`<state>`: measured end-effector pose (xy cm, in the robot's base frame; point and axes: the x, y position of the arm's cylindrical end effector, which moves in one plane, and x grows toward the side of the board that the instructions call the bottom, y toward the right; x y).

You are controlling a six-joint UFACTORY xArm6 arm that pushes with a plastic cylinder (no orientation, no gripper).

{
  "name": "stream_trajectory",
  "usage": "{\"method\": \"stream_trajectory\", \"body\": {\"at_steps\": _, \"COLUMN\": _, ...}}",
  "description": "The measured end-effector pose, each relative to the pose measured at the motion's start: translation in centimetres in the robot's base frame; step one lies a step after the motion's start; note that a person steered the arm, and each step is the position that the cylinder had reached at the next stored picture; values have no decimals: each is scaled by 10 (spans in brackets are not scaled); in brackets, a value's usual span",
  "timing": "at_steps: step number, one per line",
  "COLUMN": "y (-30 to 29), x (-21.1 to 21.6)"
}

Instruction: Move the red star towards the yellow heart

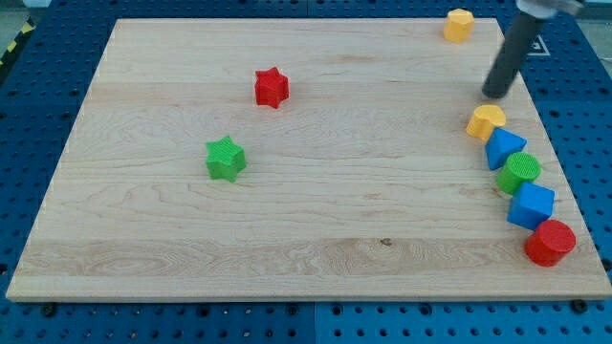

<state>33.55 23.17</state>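
Your red star (272, 87) sits upper left of centre on the wooden surface (306, 239); the yellow heart (486, 120) lies far right. My tip (495, 95) stands just above the heart, with no pincer fitted and no readable writing.

A red star (272, 87) and green star (226, 159) on a pale wood-grain worktop (306, 239); at the view's right, yellow heart (486, 121), yellow hexagon (459, 24), two blue blocks (504, 148) (531, 205) (shapes unclear), green cylinder (519, 172), red cylinder (551, 242).

The red star (272, 87) lies flat, well apart to the view's left of the yellow heart (485, 121), which rests flat too.
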Motion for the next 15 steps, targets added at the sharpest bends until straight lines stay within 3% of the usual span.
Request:
{"method": "stream_trajectory", "body": {"at_steps": 3, "y": -291, "x": -31}}
{"method": "stream_trajectory", "body": {"at_steps": 4, "y": -338, "x": -21}}
{"method": "stream_trajectory", "body": {"at_steps": 6, "y": -333, "x": 7}}
{"method": "stream_trajectory", "body": {"at_steps": 8, "y": -262, "x": 14}}
{"method": "stream_trajectory", "body": {"at_steps": 10, "y": -238, "x": 46}}
{"method": "stream_trajectory", "body": {"at_steps": 12, "y": -191, "x": 32}}
{"method": "stream_trajectory", "body": {"at_steps": 15, "y": -171, "x": -2}}
